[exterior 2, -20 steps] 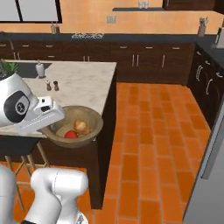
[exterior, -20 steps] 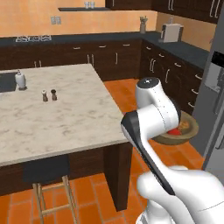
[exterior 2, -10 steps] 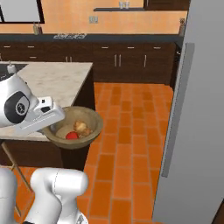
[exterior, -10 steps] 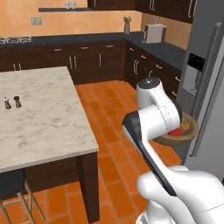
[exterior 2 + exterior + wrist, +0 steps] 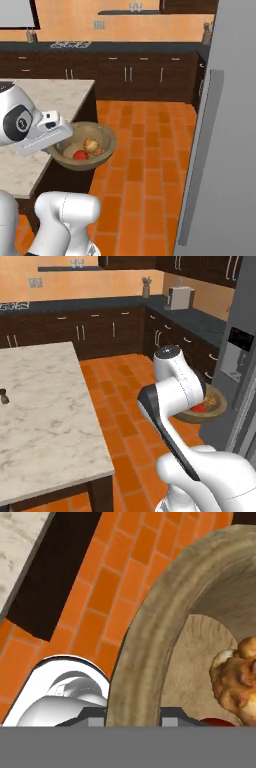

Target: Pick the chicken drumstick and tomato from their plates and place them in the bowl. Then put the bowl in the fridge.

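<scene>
Gripper point(image 5: 67, 134) clamped on near rim of bowl point(image 5: 102, 141), carried in air over tile floor beside island point(image 5: 45, 95). Inside bowl: tomato point(image 5: 80, 155) and drumstick point(image 5: 92, 146), touching, drumstick point(image 5: 239, 677) on far side from gripper. Fridge point(image 5: 225, 125) to the right of bowl in right base view, well apart, doors closed; in left base view bowl point(image 5: 210, 408) just in front of fridge point(image 5: 240, 351). Single arm. No readable writing or brands.

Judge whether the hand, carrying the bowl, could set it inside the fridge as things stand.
Probably not yet. The hand is shut on the bowl, holding the tomato and chicken drumstick, but the fridge door looks closed, blocking the way in.
</scene>
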